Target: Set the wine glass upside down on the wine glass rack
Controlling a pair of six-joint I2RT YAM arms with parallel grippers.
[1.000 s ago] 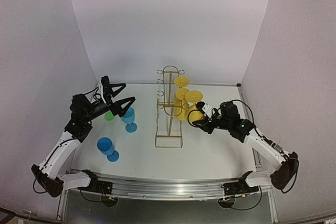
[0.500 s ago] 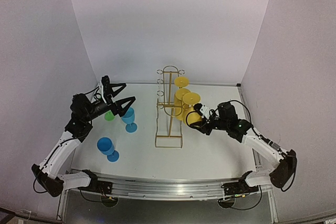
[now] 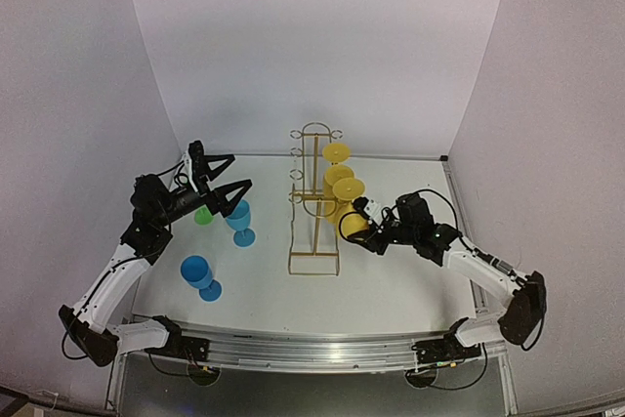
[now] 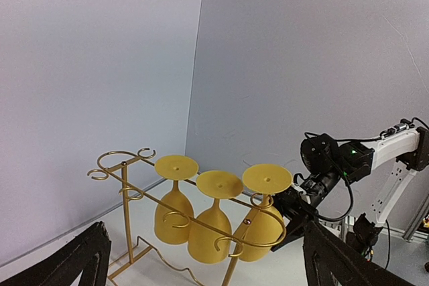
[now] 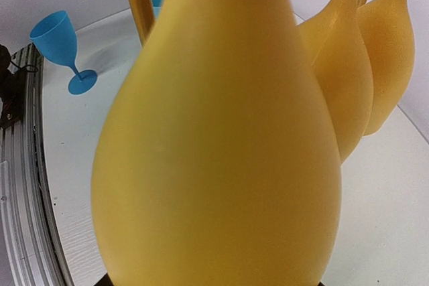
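Your R gripper [image 3: 365,227] is clamped on the bowl of the yellow wine glass [image 5: 221,152]. Glass is foot up, rim down, long axis approx vertical, at the near-right end of the wine glass rack [image 4: 125,212]. Near-left on the table [image 3: 391,290] stands a blue glass [image 3: 198,273], upright. Farther along the rack hang 2 more yellow glasses [image 4: 216,222], inverted. Far left, L gripper [image 3: 229,175] hovers w/ fingers wide apart over a second blue glass [image 3: 240,221] and a green glass [image 3: 203,215].

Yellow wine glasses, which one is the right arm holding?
The yellow glass at the row's near end; the right jaws clamp its bowl, while the other two hang free.
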